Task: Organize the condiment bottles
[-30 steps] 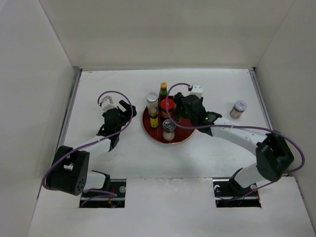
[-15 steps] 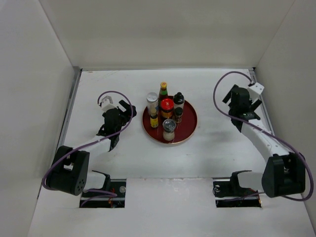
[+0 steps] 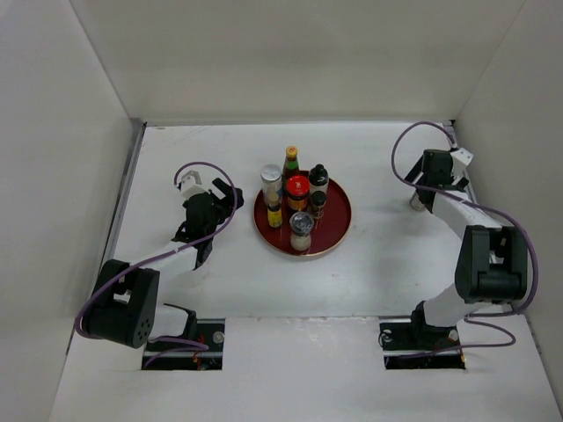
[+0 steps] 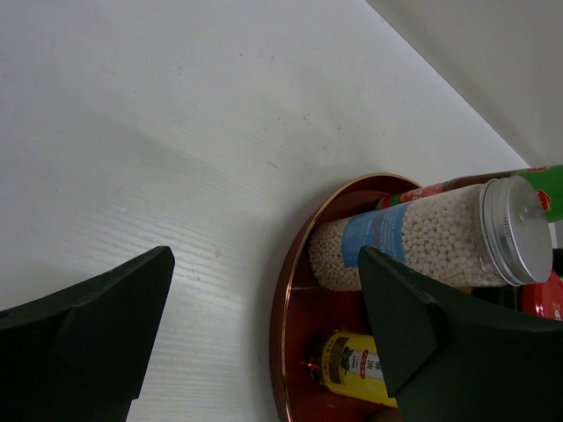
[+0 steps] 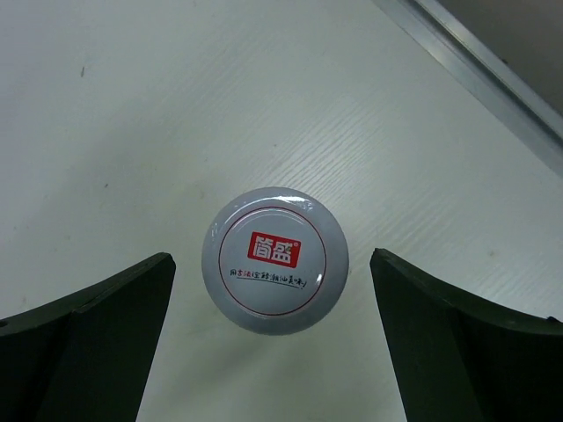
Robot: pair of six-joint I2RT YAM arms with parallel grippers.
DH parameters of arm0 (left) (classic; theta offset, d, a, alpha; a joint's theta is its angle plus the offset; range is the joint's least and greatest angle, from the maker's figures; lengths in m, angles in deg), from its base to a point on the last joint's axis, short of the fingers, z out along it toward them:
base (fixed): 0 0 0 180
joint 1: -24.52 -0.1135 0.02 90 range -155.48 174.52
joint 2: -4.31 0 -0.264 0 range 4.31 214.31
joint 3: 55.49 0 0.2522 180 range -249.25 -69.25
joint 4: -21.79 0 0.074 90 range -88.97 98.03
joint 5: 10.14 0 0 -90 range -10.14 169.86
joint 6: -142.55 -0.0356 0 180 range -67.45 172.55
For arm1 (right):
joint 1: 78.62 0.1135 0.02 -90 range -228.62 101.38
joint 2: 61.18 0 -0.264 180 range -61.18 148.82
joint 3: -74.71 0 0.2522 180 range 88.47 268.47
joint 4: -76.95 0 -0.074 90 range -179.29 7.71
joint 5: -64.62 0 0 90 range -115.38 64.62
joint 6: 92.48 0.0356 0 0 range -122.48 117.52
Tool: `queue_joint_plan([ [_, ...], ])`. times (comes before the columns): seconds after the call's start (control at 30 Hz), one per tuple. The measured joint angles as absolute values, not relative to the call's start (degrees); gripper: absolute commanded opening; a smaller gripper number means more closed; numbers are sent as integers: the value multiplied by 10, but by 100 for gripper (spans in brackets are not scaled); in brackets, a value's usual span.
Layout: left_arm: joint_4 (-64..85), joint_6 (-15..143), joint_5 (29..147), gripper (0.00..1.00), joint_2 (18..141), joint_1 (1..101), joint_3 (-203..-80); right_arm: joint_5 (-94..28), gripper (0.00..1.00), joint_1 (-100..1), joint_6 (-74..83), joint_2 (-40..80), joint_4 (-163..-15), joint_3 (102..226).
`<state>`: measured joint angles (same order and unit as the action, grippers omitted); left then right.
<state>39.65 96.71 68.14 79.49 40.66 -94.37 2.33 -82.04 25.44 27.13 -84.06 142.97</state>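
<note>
- While one grey-capped jar (image 5: 275, 259) stands alone near the right edge of the table (image 3: 369, 264), well apart from the others, the task looks nearly done but not finished.
- The other condiment bottles (image 3: 298, 189) stand upright in a tight cluster on the round red tray (image 3: 339, 220). The tray sits mid-table, toward the far edge. About seven bottles can be counted there, with yellow, red, black and silver caps.
- What is left, judging by this layout, is to carry the lone jar over to the group. The right half of the tray shows bare room for it.
- The right gripper (image 3: 429, 189) hangs directly over that jar. Its wrist view looks straight down on the round cap, which sits centred between the two dark fingers (image 5: 88, 343) and touches neither.
- Its jaws are spread wide and hold nothing.
- Whether the fingertips are already level with the jar's body or above the cap cannot be told from these views.
- The likely next move is a straight descent and a closing grip around the body below the cap. The jar is well centred, so little sideways correction seems needed.
- The left gripper (image 3: 229, 195) waits just beside the left rim of the tray, jaws wide and empty.
- Its wrist view shows a silver-capped jar (image 4: 413, 237) of pale beads and a yellow-labelled bottle (image 4: 356, 369) just inside that rim. It touches neither of them.
</note>
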Motion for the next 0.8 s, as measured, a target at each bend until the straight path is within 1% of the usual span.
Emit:
queue_joint_plan([
  [0.07, 397, 968, 683, 85, 795, 407, -944, 15, 100, -822, 256, 286, -843, 1433],
  [0.13, 398, 969, 685, 85, 795, 407, -944, 10, 89, -822, 257, 303, -845, 1438],
  [0.23, 400, 969, 686, 85, 795, 407, -944, 14, 67, -822, 257, 320, -846, 1439],
  [0.27, 400, 969, 686, 85, 795, 407, -944, 15, 61, -822, 257, 321, -846, 1439],
  [0.3, 400, 970, 686, 85, 795, 407, -944, 19, 56, -821, 258, 321, -846, 1439],
  [0.33, 400, 970, 686, 85, 795, 407, -944, 23, 54, -819, 260, 320, -846, 1439],
  [0.43, 401, 970, 686, 85, 795, 406, -944, 35, 52, -799, 258, 307, -838, 1432],
  [0.53, 401, 971, 686, 85, 795, 404, -944, 44, 52, -746, 255, 259, -830, 1415],
  [0.7, 402, 971, 686, 85, 795, 403, -944, 45, 53, -601, 254, 167, -836, 1399],
  [0.8, 402, 971, 686, 85, 795, 403, -944, 41, 53, -521, 255, 150, -844, 1398],
])
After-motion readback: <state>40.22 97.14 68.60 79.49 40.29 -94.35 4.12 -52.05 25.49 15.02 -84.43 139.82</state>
